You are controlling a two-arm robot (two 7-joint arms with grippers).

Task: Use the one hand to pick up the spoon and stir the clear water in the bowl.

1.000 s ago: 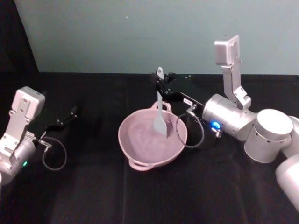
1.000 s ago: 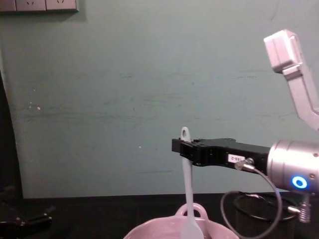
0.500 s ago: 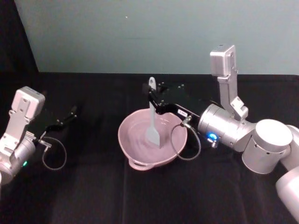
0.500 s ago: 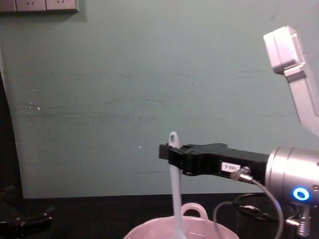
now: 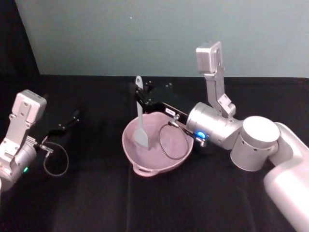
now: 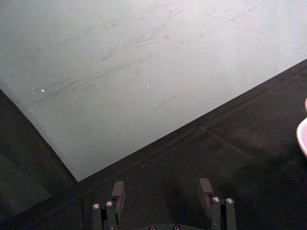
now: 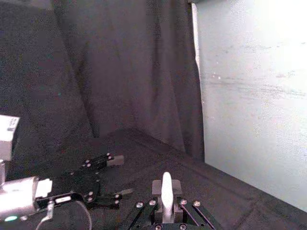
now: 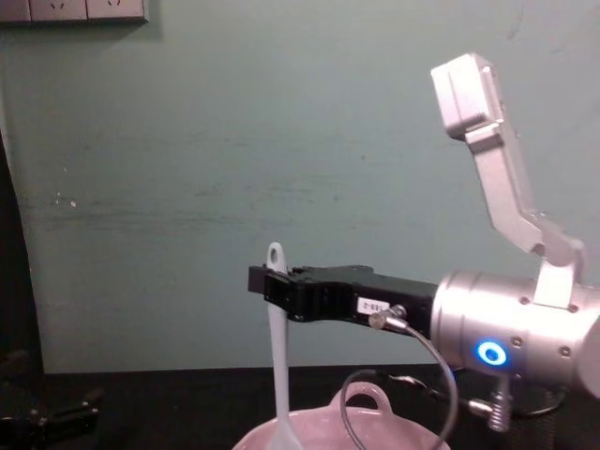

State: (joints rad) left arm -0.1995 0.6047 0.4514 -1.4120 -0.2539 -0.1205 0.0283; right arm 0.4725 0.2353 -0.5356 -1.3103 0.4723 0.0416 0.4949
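The pale pink bowl (image 5: 131, 152) sits mid-table, its rim low in the chest view (image 8: 367, 405). The water (image 5: 166, 145) in it is barely visible. The white spoon (image 5: 139, 116) stands upright, blade down in the bowl's left part and the holed handle end on top (image 8: 277, 328). My right gripper (image 5: 139, 98) reaches over the bowl from the right and is shut on the spoon's upper handle (image 8: 270, 284); the handle tip (image 7: 166, 184) shows between its fingers. My left gripper (image 5: 69, 122) rests far left, open and empty (image 6: 162, 191).
Black cloth (image 5: 96, 203) covers the table, and a teal wall (image 5: 120, 38) runs behind it. The right arm's cable loop (image 5: 169, 145) hangs over the bowl's right side. An edge of the bowl (image 6: 303, 136) shows from the left wrist.
My right gripper has carried the spoon leftward across the bowl, from near its middle to its left side. The left arm has not moved.
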